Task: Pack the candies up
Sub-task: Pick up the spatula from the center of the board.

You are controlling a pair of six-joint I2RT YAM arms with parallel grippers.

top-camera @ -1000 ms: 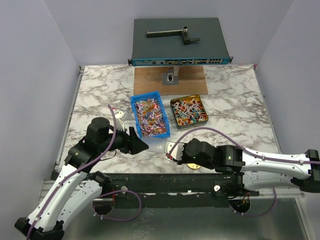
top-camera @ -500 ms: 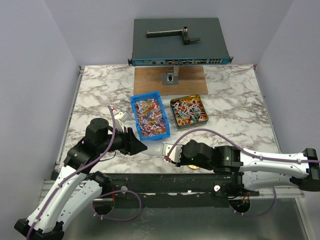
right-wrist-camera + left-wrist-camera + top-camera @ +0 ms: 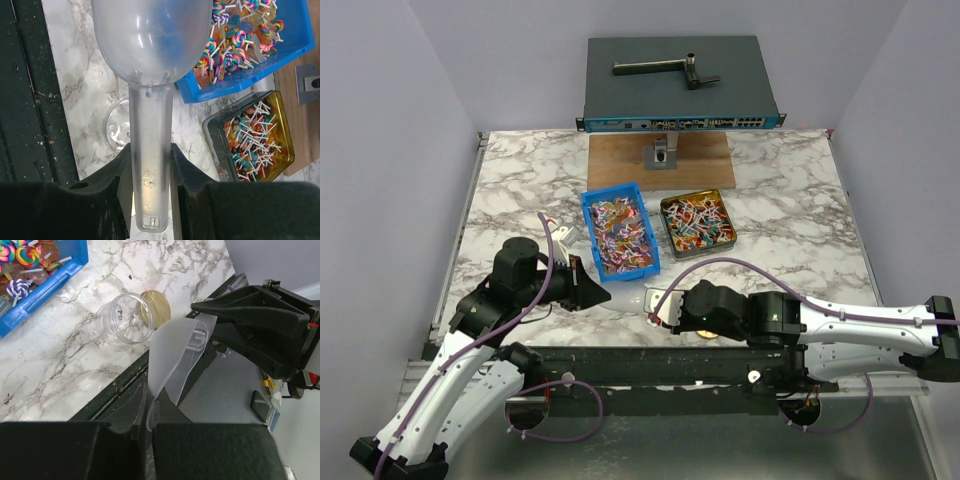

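The candies fill a blue bin, and more candies lie in a gold tin beside it. A clear plastic scoop, with nothing in it, hangs over the marble near the bin's front corner. My right gripper is shut on the scoop's handle. My left gripper is shut on the thin rim of the scoop's bowl. A clear jar stands upright, with no candy in it, next to its gold lid, just below the scoop.
A wooden board and a dark rack unit stand at the back. The table's black front rail runs right under both grippers. Grey walls close in on both sides.
My left gripper's jaws have closed from open onto the scoop's rim, and the left arm has shifted slightly. The right arm holds the scoop in the same place.
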